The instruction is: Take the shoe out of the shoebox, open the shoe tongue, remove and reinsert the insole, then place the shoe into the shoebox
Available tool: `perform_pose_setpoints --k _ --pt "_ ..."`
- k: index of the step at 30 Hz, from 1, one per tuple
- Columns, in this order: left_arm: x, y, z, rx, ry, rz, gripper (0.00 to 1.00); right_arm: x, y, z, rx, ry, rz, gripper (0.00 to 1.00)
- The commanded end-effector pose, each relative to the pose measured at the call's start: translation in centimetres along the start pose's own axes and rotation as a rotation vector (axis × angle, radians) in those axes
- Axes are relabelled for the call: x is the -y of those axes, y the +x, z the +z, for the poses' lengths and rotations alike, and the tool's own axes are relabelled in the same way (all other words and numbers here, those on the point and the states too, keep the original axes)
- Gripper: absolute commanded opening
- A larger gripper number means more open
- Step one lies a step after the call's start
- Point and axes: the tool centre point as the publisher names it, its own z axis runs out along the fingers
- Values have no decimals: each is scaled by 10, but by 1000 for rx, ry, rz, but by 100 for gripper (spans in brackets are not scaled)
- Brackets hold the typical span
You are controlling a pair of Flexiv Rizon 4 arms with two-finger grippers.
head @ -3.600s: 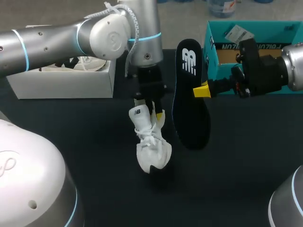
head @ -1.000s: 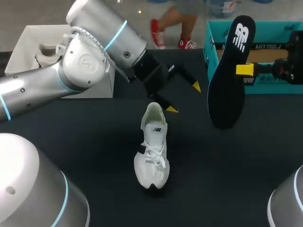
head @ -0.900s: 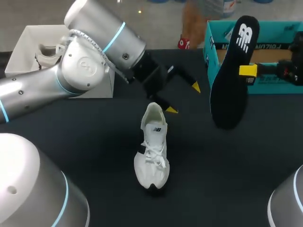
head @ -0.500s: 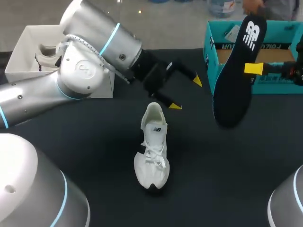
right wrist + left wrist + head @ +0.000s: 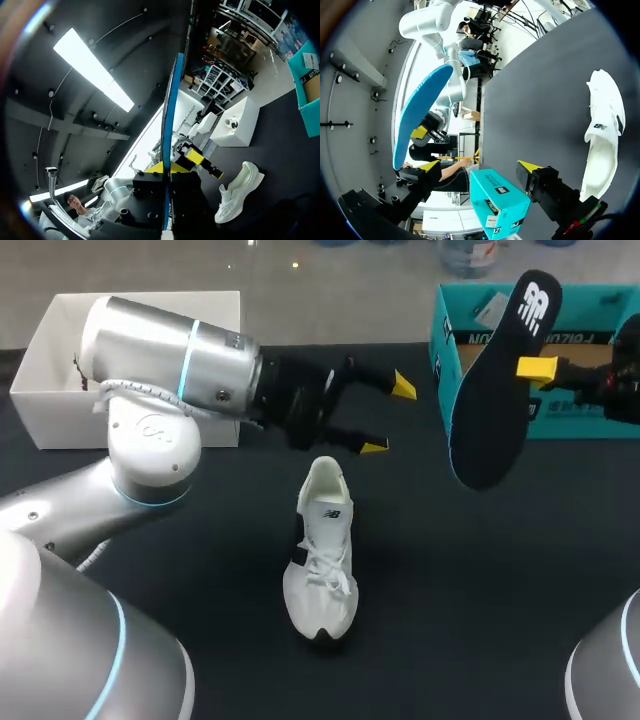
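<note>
white shoe (image 5: 320, 550) sits on its sole in the middle of the dark table (image 5: 480, 580), toe toward the near edge. left claw (image 5: 388, 417) hangs above the table just past the heel, fingers spread wide, holding nothing. over on the right, the right claw (image 5: 536, 368) is clamped on the black insole (image 5: 490, 400), held up on end in front of the teal shoebox (image 5: 445, 340).

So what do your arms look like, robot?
My left arm is fat, round and shiny silver, with glowing blue rings and a white braided cable. Its wrist turns black, and the left gripper has two thin jaws with bright yellow tips. My right gripper is black with yellow tips too.
</note>
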Motion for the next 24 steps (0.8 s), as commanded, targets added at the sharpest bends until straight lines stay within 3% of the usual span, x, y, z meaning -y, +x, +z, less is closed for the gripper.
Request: perform_pose_setpoints --k 1,10,21,24 --pt "11 -8 -6 27 -17 33 100 -15 -19 2 -14 117 66 0" --pt "20 -38 -14 107 -32 149 100 -14 -45 6 90 282 200 0" --pt "22 -57 2 233 18 168 100 -22 -69 25 109 305 248 0" --pt "23 -58 10 258 15 171 94 -25 -73 31 98 287 273 0"
